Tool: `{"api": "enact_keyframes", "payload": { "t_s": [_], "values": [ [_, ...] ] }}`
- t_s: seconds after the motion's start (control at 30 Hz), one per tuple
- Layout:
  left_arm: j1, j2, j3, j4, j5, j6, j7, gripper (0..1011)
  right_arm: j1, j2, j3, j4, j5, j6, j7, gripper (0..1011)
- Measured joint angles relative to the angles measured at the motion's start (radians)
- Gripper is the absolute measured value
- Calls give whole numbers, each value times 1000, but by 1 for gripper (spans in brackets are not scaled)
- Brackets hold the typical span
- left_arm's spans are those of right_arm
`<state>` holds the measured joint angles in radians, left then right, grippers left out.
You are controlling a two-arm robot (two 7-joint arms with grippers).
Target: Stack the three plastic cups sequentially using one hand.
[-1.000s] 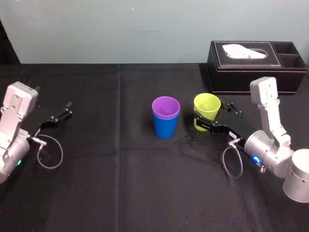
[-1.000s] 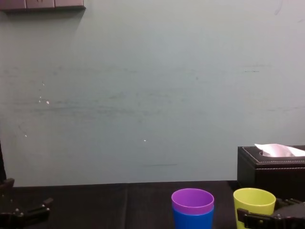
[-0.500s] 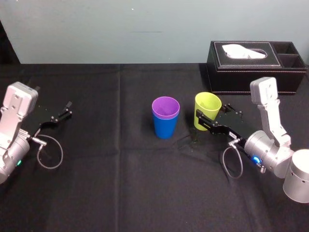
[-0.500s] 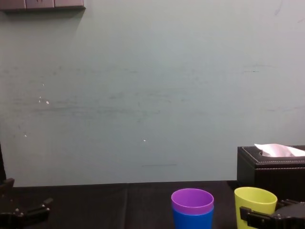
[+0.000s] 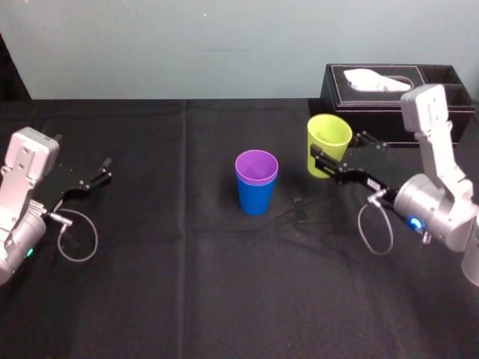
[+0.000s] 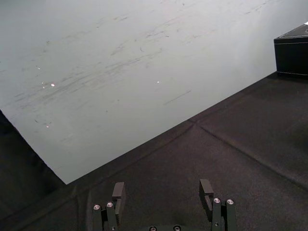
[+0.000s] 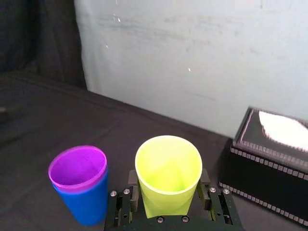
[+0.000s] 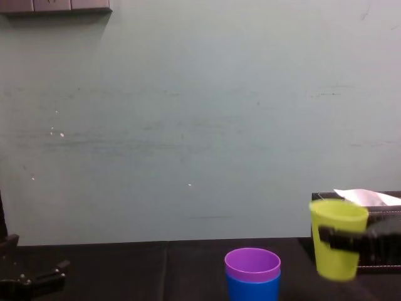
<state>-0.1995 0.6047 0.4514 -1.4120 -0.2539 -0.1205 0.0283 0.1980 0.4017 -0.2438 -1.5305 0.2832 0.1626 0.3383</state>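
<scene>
black-clothed table [image 5: 187, 299], wide and flat, bare toward 6 o'clock. black tissue box [image 5: 389, 93] at 1 o'clock, back against the wall, no part of the job.

right gripper [image 5: 334, 155] at 3 o'clock of the nested pair, clamped on the yellow-green cup [image 5: 329, 142], one finger on each flank a little below the rim. left gripper [image 5: 91, 178] off at 9 o'clock, parked low over the cloth, fingers spread apart with nothing between them.

blue cup [image 5: 254, 196] near the table's centre, upright, with the purple cup [image 5: 257, 166] seated inside it, purple rim standing just proud of the blue. yellow-green cup upright too, mouth up, carried clear of the cloth, near the pair but not touching, in front of the tissue box.

as for handling: probably very light, smooth-walled and a bit springy, so apt to slide in the fingers or squash oval under a hard squeeze. best held as now, across the upper sidewall, leaving the narrow lower part free to enter the purple mouth. with a taper like this, expect a downward creep in the grip rather than an upward one. judged next: carry toward 9 o'clock until centred over the purple rim, lower straight, release gently. beware pressing hard, likely to wedge the cups or tip the light pair.
</scene>
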Motion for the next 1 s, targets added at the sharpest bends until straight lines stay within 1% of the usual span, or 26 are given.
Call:
{"api": "enact_keyframes", "payload": {
  "t_s": [0.07, 0.2, 0.3, 0.33, 0.4, 0.53, 0.67, 0.73, 1.0],
  "values": [
    [0, 0, 0, 0, 0, 0, 0, 1011, 10, 9, 1, -29, 6, 15, 9, 724],
    [0, 0, 0, 0, 0, 0, 0, 1011, 33, 20, -5, -62, 18, 31, 29, 726],
    [0, 0, 0, 0, 0, 0, 0, 1011, 50, 24, -14, -72, 27, 37, 43, 726],
    [0, 0, 0, 0, 0, 0, 0, 1011, 64, 24, -23, -75, 31, 40, 50, 726],
    [0, 0, 0, 0, 0, 0, 0, 1011, 76, 24, -31, -75, 35, 42, 55, 724],
    [0, 0, 0, 0, 0, 0, 0, 1011, 107, 15, -62, -71, 41, 45, 63, 724],
    [0, 0, 0, 0, 0, 0, 0, 1011, 124, 6, -84, -65, 46, 45, 66, 724],
    [0, 0, 0, 0, 0, 0, 0, 1011, 135, 1, -105, -58, 50, 47, 71, 726],
    [0, 0, 0, 0, 0, 0, 0, 1012, 132, 0, -134, -54, 64, 49, 75, 726]
  ]
}}
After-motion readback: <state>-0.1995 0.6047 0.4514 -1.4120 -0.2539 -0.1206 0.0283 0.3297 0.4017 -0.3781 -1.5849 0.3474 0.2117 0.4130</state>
